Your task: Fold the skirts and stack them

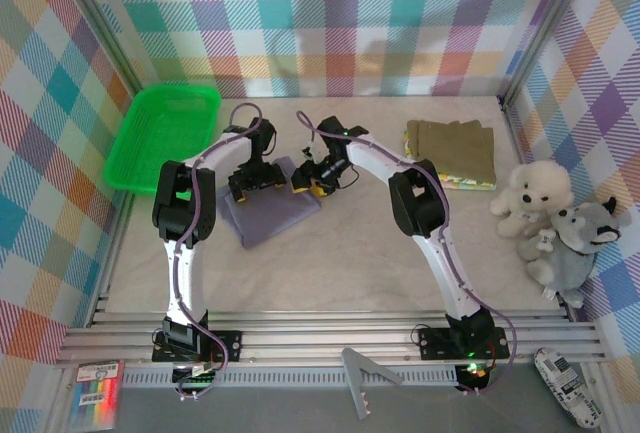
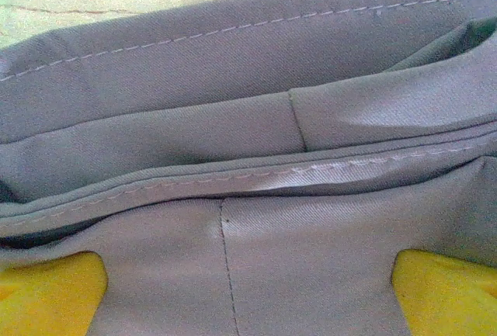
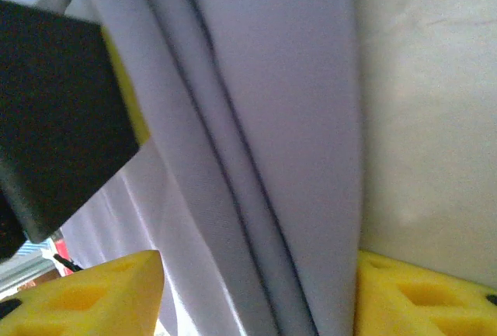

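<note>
The grey-lavender skirt point(image 1: 275, 215) lies folded on the table, left of centre. My left gripper point(image 1: 255, 181) is down on its far part, open. Its yellow fingertips point(image 2: 46, 293) stand wide apart, with seamed grey cloth point(image 2: 248, 157) spread under and between them. My right gripper point(image 1: 312, 181) is at the skirt's right edge, also open. Its fingers point(image 3: 423, 297) straddle the stacked folds point(image 3: 264, 157). The olive-brown skirt point(image 1: 455, 148) lies folded at the back right. It rests on the floral skirt point(image 1: 468, 183), of which a thin edge shows.
A green plastic basket point(image 1: 165, 138) stands at the back left. A white plush toy point(image 1: 530, 198) and a grey one point(image 1: 580, 243) sit against the right wall. Bare tabletop point(image 1: 330, 263) lies in front of the grey skirt. The left gripper's black body point(image 3: 54, 111) is close beside my right fingers.
</note>
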